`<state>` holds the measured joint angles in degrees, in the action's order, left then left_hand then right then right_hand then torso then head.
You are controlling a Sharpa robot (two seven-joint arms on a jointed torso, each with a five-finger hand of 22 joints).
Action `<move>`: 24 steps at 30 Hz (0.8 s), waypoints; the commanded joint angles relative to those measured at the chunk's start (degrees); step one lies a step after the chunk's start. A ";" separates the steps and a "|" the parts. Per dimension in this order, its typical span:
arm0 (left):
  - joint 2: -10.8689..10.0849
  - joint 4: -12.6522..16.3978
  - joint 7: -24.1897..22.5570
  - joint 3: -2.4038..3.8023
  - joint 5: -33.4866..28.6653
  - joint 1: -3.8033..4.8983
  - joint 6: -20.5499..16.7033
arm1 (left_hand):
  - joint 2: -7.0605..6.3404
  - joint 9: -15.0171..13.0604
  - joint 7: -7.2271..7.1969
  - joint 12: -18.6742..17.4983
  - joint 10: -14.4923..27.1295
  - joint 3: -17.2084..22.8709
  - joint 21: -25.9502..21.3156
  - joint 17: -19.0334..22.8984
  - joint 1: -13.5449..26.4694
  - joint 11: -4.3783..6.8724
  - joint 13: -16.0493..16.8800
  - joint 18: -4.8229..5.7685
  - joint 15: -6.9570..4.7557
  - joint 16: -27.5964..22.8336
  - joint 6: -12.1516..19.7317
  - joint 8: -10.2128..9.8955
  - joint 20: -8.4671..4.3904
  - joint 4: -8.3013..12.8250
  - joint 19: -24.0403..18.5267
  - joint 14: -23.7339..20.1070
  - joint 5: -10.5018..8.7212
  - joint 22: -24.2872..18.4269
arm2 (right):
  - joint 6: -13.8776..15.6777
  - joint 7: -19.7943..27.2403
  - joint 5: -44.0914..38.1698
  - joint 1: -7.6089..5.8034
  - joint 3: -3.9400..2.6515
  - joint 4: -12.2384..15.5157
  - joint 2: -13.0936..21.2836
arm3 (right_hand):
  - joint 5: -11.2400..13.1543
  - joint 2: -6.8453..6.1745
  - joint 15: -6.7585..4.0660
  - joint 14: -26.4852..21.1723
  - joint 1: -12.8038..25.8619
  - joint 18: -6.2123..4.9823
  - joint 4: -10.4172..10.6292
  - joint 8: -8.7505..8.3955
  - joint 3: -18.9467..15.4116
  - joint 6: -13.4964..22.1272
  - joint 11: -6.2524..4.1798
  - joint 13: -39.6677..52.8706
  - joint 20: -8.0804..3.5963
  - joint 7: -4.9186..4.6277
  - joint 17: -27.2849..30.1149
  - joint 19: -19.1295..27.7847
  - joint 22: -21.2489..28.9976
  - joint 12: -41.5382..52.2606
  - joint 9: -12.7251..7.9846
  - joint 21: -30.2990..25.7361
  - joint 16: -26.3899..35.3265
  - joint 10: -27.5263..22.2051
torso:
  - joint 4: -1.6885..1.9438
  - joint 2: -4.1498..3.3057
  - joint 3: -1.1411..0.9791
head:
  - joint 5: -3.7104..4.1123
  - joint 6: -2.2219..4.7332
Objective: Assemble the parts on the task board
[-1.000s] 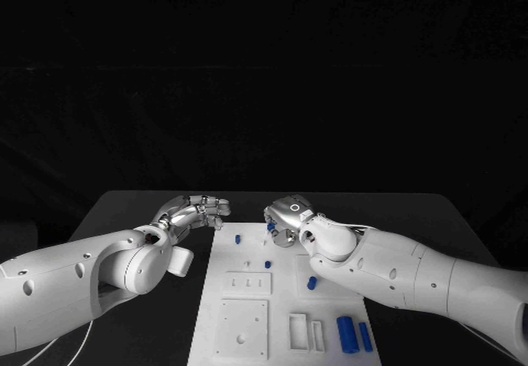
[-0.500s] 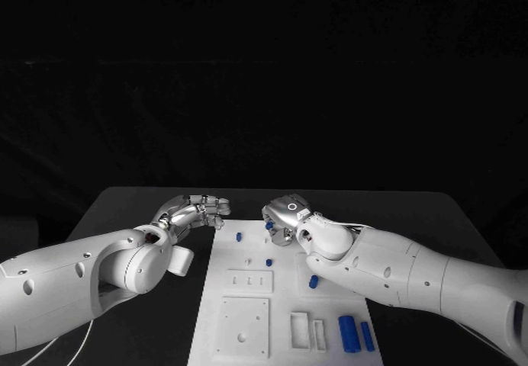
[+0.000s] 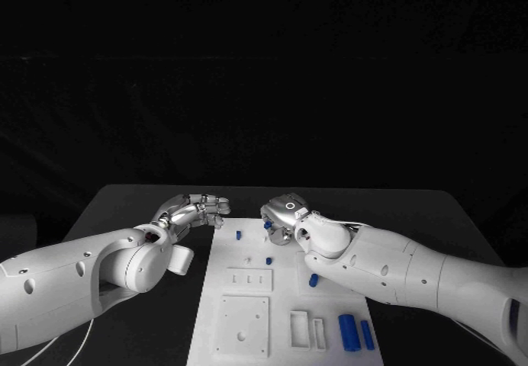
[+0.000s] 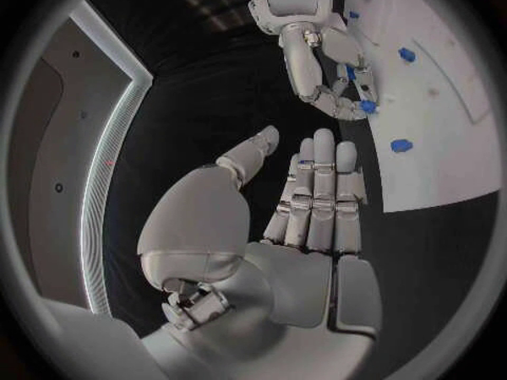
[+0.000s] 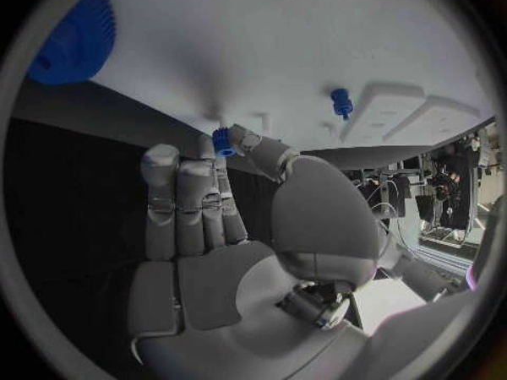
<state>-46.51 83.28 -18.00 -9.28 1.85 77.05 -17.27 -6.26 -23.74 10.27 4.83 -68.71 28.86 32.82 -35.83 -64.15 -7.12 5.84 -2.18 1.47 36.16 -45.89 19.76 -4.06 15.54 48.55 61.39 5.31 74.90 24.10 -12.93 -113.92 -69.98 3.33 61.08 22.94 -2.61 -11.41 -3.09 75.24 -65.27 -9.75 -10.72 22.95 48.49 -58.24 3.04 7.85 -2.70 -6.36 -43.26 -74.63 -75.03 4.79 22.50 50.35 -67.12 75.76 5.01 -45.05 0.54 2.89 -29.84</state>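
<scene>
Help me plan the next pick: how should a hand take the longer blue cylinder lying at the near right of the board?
Pinch the longer blue cylinder across its middle from above, fingers on its two long sides. It lies flat, with a shorter piece close beside it, so a narrow pinch seems safest.

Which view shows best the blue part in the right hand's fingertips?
Right wrist view: the small blue part sits pinched at the right hand's fingertips, close up against the task board. The left wrist view shows it smaller, from the side. In the head view the hand only partly covers it.
</scene>
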 commanded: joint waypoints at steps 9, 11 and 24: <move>0.12 0.06 -0.20 0.06 0.17 0.15 0.74 | -0.03 0.11 0.20 -0.42 0.34 0.35 0.23 0.00 0.71 -0.09 -0.06 -0.74 0.11 -0.20 -0.16 -0.31 -0.08 -0.07 -0.37 -0.47 -0.04 1.05 | -1.84 0.83 1.24 -0.06 0.17 -0.90 -0.52 | -0.20 -0.29 -0.16 -0.04 -0.34 -5.25 0.27 -0.12 0.22 0.16 0.18 0.01 -0.42 -0.17 0.30 -0.05 -1.07 -0.27 0.68 0.29 -0.34 -0.05 | -0.11 -0.14 -0.02 | -0.16 -0.07; 0.15 0.06 -0.20 0.06 0.17 0.15 0.74 | -0.03 0.11 0.20 -0.43 0.34 0.35 0.23 0.00 0.71 -0.09 -0.06 -0.74 0.11 -0.21 -0.15 -0.31 -0.08 -0.07 -0.38 -0.47 -0.04 1.05 | -2.01 1.05 1.91 -0.08 0.20 -0.97 -0.60 | -0.18 -1.79 0.23 -0.09 0.34 -5.24 0.72 -0.70 -0.18 1.17 0.55 -0.19 -0.20 -0.58 0.52 0.10 -1.02 -0.85 0.44 0.27 -0.29 -1.01 | -0.12 -0.16 -0.01 | -0.23 -0.07; 0.03 -0.01 0.02 0.06 0.17 0.15 0.91 | 0.01 0.16 0.26 -0.52 0.39 0.40 0.31 -0.04 0.71 -0.11 -0.06 -0.78 0.08 -0.14 -0.05 -0.35 -0.09 -0.07 -0.34 -0.36 0.02 1.06 | 0.55 1.33 4.80 -0.21 0.25 -0.55 -0.09 | -0.64 -5.73 3.23 -0.56 3.37 -5.25 0.94 -4.43 -8.45 8.71 3.64 -2.93 0.42 -3.82 1.37 0.41 -0.57 -1.13 -1.03 -0.28 -0.98 -10.95 | -0.12 -0.28 0.01 | -0.80 -0.11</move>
<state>-46.52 83.22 -17.74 -9.29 1.86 77.05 -17.15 -6.42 -23.64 10.27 4.63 -68.56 28.86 32.82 -35.83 -64.00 -7.26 5.84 -2.20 1.47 36.16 -45.89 19.76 -4.06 15.54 48.56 61.39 5.31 74.94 23.67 -12.09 -109.97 -70.17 3.57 60.31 22.73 -2.95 -16.52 -0.10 74.72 -61.93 -9.16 -9.75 18.72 40.29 -49.87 6.79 4.96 -2.50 -10.15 -41.93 -74.43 -75.02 3.53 21.55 50.35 -67.89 65.22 4.90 -45.27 0.53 2.13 -29.91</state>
